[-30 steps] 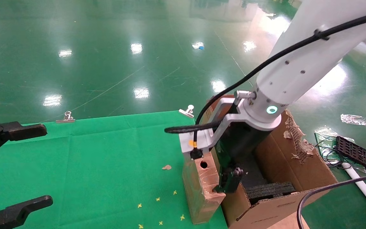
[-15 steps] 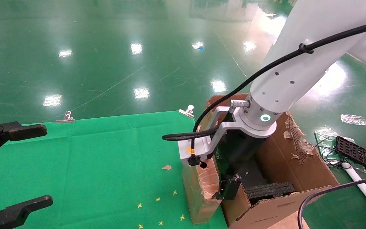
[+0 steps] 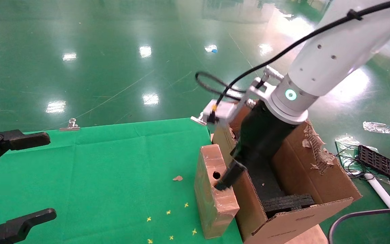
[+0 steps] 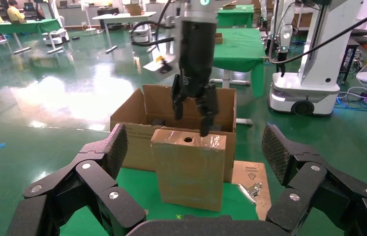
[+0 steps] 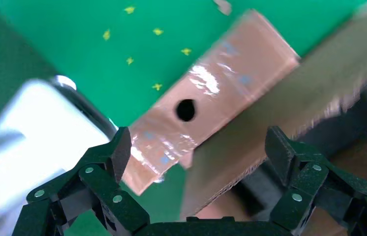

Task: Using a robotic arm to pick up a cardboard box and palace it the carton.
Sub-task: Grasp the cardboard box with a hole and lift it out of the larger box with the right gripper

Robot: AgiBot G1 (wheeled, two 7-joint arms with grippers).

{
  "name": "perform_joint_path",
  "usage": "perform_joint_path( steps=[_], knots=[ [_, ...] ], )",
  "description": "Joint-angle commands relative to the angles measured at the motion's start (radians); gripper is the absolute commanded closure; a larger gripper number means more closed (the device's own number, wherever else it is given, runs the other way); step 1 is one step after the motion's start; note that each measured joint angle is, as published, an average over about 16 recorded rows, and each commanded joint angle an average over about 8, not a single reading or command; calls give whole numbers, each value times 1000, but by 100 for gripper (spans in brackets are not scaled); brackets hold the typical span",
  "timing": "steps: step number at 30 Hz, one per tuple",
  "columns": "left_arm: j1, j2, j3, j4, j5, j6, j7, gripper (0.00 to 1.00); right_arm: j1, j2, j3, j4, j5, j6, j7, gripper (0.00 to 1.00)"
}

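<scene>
Now my right end effector (image 3: 227, 178) hangs with its fingers spread apart over the cardboard box (image 3: 213, 189), which stands upright on the green surface (image 3: 96, 169), touching the carton (image 3: 303, 200). My arm hides part of the carton. My left end effector (image 3: 10, 179) waits apart, half cut off.

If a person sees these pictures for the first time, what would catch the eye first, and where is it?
First, the white robotic arm reaching down from the upper right, its open right gripper hovering just above the cardboard box. That box stands upright on the green cloth, pressed against the left wall of the carton, which has one torn flap. The left gripper waits open at the far left.
</scene>
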Motion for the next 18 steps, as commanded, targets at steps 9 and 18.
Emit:
perform_joint_path(
  steps=[9, 18],
  knots=[
    [0, 0, 1, 0, 0, 0, 0, 0, -67, -26, -11, -116, 52, 24, 137, 0],
    [0, -1, 1, 0, -1, -1, 1, 0, -125, -65, -26, -182, 52, 39, 121, 57]
  ],
)
